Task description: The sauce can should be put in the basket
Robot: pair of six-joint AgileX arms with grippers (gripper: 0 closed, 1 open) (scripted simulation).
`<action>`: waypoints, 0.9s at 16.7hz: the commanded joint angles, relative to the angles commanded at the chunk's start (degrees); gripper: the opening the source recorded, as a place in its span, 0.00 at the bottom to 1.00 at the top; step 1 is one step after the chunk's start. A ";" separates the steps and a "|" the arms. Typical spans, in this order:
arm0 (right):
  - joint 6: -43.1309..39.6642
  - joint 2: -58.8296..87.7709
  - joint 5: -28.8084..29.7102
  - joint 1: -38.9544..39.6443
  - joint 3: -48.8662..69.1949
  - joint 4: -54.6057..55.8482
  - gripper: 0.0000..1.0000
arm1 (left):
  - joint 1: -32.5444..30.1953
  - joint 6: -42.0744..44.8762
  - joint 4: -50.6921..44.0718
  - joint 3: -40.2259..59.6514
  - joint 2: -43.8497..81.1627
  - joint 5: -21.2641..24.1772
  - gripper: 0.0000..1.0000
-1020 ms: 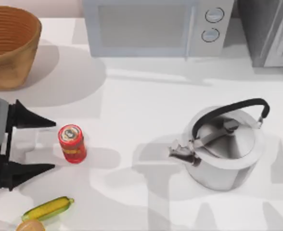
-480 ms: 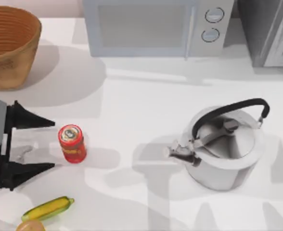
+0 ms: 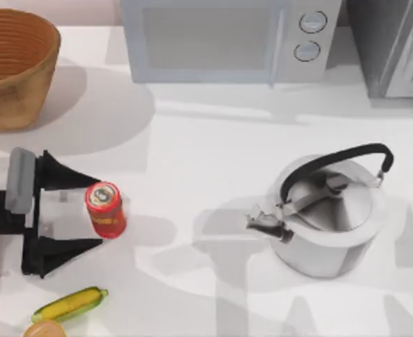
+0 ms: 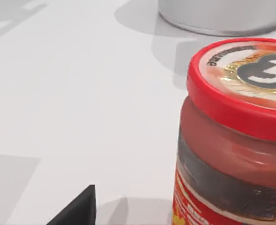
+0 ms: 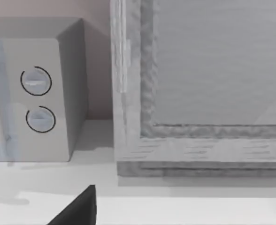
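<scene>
Standing upright on the desk, well apart from the basket (image 3: pixel 10 70), facing the left tool (image 3: pixel 90 212) gaping wide and empty: the sauce can (image 3: pixel 105 209), likely rigid, light and smooth-sided, best gripped across its mid-body below the lid.

You've got bare table (image 3: pixel 192 161) between the sauce can (image 3: pixel 105 209) and the basket (image 3: pixel 13 70), nothing standing there. The corn cob (image 3: pixel 69 303) lies nearer you, the kettle (image 3: pixel 329 214) well off right, the microwave (image 3: pixel 224 38) along the back.
</scene>
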 joint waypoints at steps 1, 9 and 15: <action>0.00 0.00 0.00 0.00 0.00 0.00 1.00 | -0.89 -4.09 5.02 -1.23 -0.26 0.12 1.00; 0.00 0.00 0.00 0.00 0.00 0.00 1.00 | -6.80 -30.65 36.18 -9.27 -3.10 -0.66 1.00; 0.00 0.00 0.00 0.00 0.00 0.00 1.00 | -7.46 -33.12 38.75 -10.00 -3.68 -0.91 1.00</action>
